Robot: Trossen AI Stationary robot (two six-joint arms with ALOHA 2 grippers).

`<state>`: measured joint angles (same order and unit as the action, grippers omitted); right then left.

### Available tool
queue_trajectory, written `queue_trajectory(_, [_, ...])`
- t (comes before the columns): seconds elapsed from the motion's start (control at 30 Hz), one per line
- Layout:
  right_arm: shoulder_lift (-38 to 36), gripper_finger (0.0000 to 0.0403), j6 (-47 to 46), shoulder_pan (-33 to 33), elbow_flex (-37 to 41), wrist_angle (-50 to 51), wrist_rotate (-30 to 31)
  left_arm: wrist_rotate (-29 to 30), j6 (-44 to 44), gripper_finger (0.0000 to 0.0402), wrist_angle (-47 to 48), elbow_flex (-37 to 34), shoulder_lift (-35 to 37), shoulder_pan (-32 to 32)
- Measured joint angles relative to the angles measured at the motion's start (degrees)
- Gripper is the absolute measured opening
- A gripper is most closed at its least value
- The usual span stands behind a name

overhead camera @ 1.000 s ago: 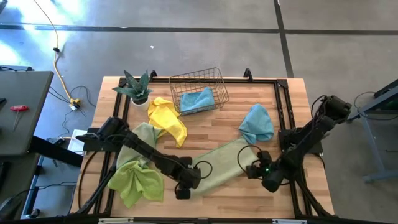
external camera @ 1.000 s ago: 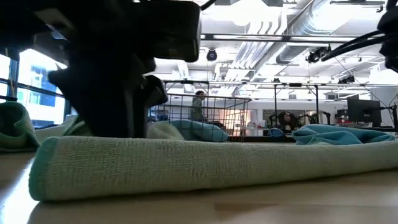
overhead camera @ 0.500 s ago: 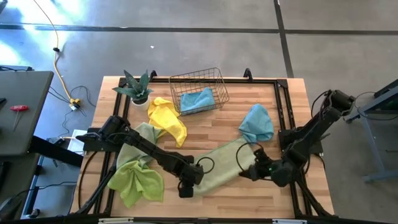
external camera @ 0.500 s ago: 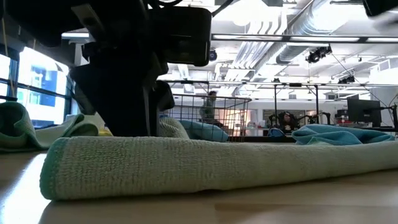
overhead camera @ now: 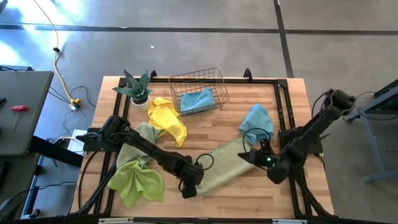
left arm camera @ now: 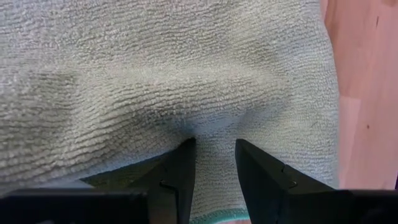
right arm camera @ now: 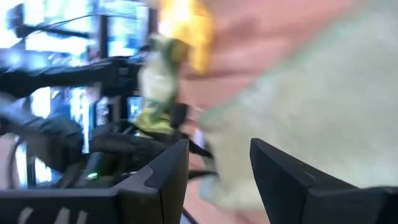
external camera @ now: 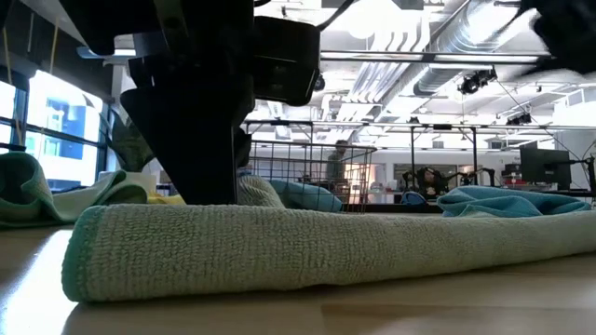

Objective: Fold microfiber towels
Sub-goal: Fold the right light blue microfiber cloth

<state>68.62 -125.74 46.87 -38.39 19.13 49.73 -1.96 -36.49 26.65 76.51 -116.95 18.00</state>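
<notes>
Barely moved, left claw (left arm camera: 212, 163) (narrowly parted) pinches sage towel (left arm camera: 155, 81).

Left arm: stretched from the table's left edge toward the front centre, wrist bent down; left gripper (overhead camera: 189, 185) tips pressed down, fingers (left arm camera: 180, 177) a narrow gap apart.
Right arm: folded at the right side; right gripper (overhead camera: 256, 155) raised, fingers (right arm camera: 283, 186) parted.

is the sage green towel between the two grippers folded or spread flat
Folded. The sage green towel lies as a long doubled band across the table; the low view shows a thick rounded fold edge.
</notes>
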Motion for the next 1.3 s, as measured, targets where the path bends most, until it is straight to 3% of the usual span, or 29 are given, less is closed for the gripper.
queue_trajectory(0.07, [0.1,0.0165,-9.4,1.8,0.0,4.2,-3.8,0.6,-0.4,0.0105,0.0,0.0,0.0,-0.1])
queue_trajectory(0.23, [-2.0,0.0165,-9.4,2.3,0.1,6.0,-12.2,2.0,-2.4,0.0105,-0.2,0.0,0.0,-0.2])
queue_trajectory(0.43, [-9.6,0.0165,-11.6,2.2,0.1,28.1,-23.1,2.4,-2.4,0.0105,-1.4,0.0,0.0,-0.5])
queue_trajectory(0.57, [-14.9,0.0165,-12.2,0.6,0.3,36.6,-24.4,2.4,-2.4,0.0105,-1.4,0.0,0.0,-0.5])
queue_trajectory(0.67, [-16.2,0.0165,-12.3,-1.0,3.6,33.6,-25.7,2.4,-2.4,0.0105,-1.4,0.0,0.0,-0.4])
queue_trajectory(0.77, [-16.1,0.0165,-12.8,-1.7,9.5,21.4,-29.1,2.4,-2.5,0.0105,-1.3,0.0,0.0,-0.4])
queue_trajectory(0.87, [-16.1,0.0165,-12.0,-2.7,13.9,9.6,-28.7,2.4,-2.6,0.0105,-1.2,0.0,0.0,-0.4])
queue_trajectory(1.07, [-14.7,0.0165,-12.3,-2.9,14.9,14.0,-35.8,2.6,-3.1,0.0105,-1.1,0.0,0.0,-0.4])
queue_trajectory(1.3, [-12.1,0.0165,-12.0,-3.1,14.9,15.9,-34.8,2.9,-4.0,0.0105,-2.5,0.0,0.0,-1.2])
